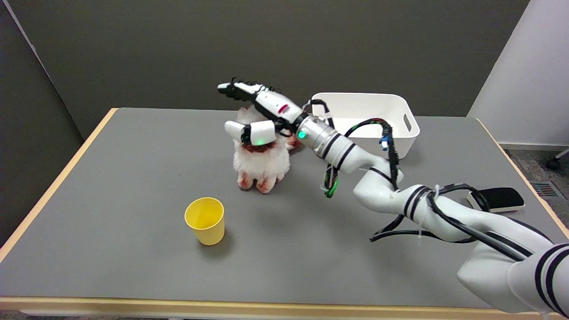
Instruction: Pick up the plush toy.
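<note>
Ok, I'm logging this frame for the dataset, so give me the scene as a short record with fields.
task thing: plush toy, white with reddish feet, upright on the table
right hand: at the toy's head, thumb across its front, fingers stretched above it
grasp: not plainly closed; toy's feet seem to rest on the table
cup: yellow cup, upright, in front of the toy, apart from it
bin: white bin, at the table's far right
other: black-and-white object near the right edge

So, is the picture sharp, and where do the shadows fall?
Head view: sharp throughout, evenly lit, without glare; a soft shadow lies right of the yellow cup, another beneath the plush toy; the right hand is crisp, unblurred.
</note>
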